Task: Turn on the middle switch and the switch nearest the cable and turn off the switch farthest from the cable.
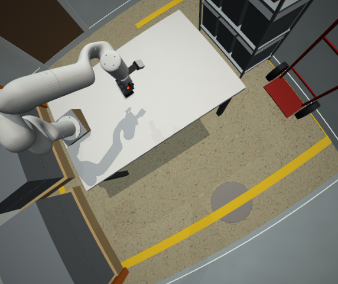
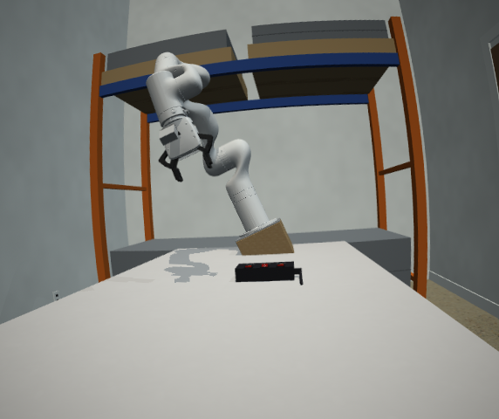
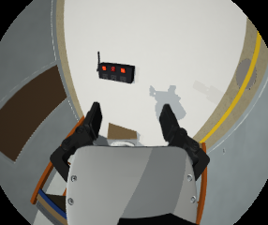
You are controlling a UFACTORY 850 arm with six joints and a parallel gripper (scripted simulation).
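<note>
A black power strip (image 2: pixel 264 273) (image 3: pixel 117 74) (image 1: pixel 128 90) lies flat on the white table (image 2: pixel 241 352) (image 1: pixel 178 61) (image 3: pixel 171 19), right way up. It has three red switches in a row on top. A short cable stub (image 2: pixel 299 275) (image 3: pixel 98 58) sticks out of one end. I cannot tell which way each switch is set. My gripper (image 2: pixel 192 169) (image 3: pixel 131 110) is open and empty. It hangs high above the table, up and to the left of the strip in the exterior view. In the top view the arm partly covers the strip.
The arm's base stands on a brown block (image 2: pixel 265 243) at the table's edge, just behind the strip. An orange-and-blue shelf rack (image 2: pixel 99 180) stands behind the table. A black rack (image 1: pixel 248 30) and a red hand truck (image 1: pixel 282 94) stand beyond the far end.
</note>
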